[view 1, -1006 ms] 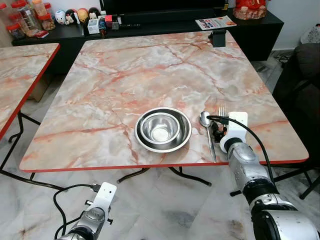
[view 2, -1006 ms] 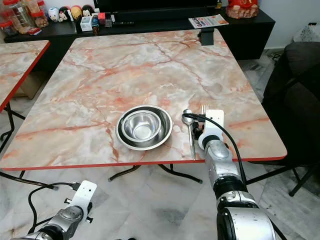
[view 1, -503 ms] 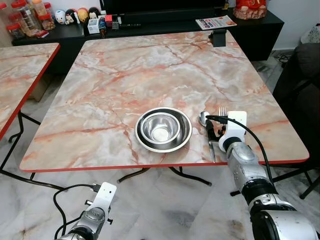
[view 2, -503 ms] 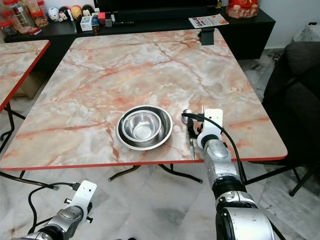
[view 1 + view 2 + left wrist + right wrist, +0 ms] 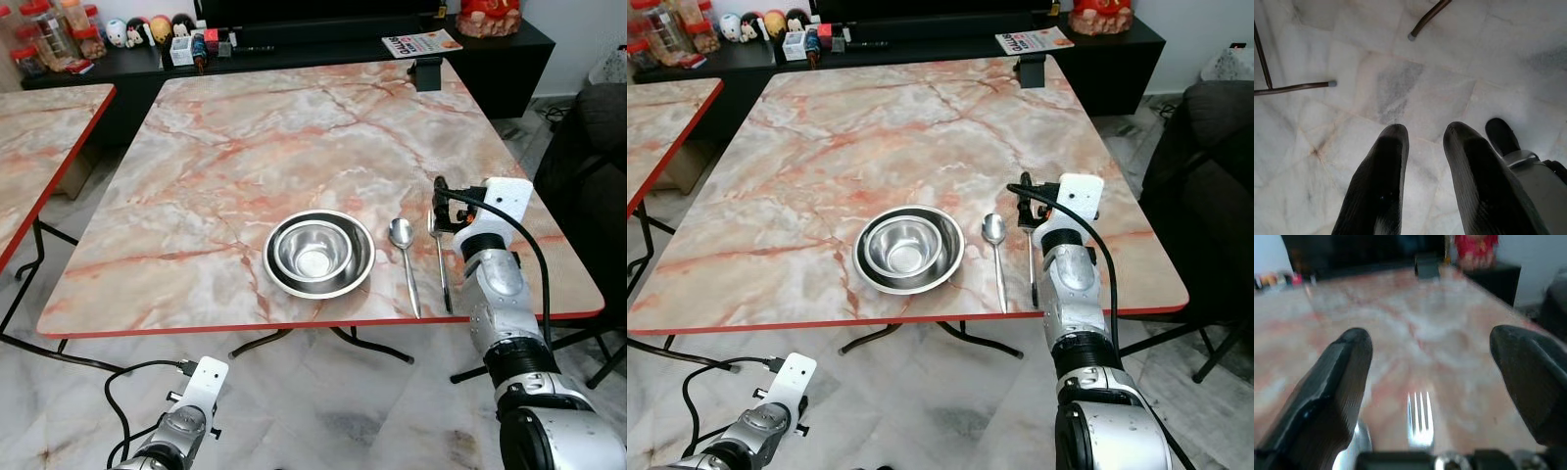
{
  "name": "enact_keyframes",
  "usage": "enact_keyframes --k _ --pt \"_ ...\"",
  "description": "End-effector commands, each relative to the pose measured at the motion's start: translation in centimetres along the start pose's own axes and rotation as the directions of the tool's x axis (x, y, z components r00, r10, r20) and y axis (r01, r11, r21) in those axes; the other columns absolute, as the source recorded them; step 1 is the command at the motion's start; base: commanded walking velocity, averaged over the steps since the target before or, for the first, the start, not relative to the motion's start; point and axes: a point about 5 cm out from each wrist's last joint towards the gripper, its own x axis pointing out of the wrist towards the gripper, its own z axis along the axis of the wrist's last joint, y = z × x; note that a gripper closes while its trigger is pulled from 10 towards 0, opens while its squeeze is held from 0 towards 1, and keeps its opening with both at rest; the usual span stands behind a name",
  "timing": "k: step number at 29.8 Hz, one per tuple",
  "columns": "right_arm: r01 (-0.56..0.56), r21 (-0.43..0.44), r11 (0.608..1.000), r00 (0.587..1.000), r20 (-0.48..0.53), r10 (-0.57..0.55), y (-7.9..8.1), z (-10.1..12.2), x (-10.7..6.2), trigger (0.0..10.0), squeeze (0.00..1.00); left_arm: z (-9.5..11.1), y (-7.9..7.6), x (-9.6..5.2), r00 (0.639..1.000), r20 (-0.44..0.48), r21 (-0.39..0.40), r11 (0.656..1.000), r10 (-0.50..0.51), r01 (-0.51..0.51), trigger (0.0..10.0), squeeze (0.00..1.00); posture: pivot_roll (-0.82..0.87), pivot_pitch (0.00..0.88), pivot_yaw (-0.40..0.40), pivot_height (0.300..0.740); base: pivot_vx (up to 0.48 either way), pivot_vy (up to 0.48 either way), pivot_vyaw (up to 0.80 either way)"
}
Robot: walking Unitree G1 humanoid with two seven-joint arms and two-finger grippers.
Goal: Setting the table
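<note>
Fork (image 5: 440, 257) lies flat on the marble counter (image 5: 245, 147), tines toward 12 o'clock, just right of the spoon (image 5: 404, 257). Right gripper (image 5: 1430, 382) raised above the tines, fingers (image 5: 1327, 387) spread wide, holding nothing; fork sits between them, apart. Nested steel bowls (image 5: 318, 253) at 9 o'clock of the spoon. Red counter edge runs close at 6 o'clock; broad bare marble toward 12. Left gripper (image 5: 1422, 142) hangs over the floor, fingers slightly parted, empty.
</note>
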Motion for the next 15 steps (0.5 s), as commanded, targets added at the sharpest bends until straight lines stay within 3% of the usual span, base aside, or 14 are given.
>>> enact_keyframes --k 1,4,15 --pt "0.007 -0.011 1.000 1.000 -0.025 -0.007 0.1 -0.7 -0.3 10.0 0.00 -0.5 0.2 -0.1 1.000 -0.013 -0.009 1.000 0.005 -0.005 10.0 0.00 -0.09 0.089 0.062 0.740 0.000 0.000 0.00" --pt "0.020 -0.023 1.000 0.999 -0.037 -0.021 0.2 -1.6 -0.9 10.0 0.00 -0.5 0.1 -0.1 1.000 0.000 -0.027 1.000 0.002 -0.002 10.0 0.00 -0.08 0.091 0.062 0.740 0.000 0.000 0.00" --pt "-0.019 -0.032 0.999 0.995 0.098 0.022 1.1 1.4 0.2 10.0 0.00 -0.6 0.2 -0.1 1.000 -0.005 -0.034 0.999 -0.001 0.000 10.0 0.00 -0.09 0.089 0.064 0.740 0.000 0.000 0.00"
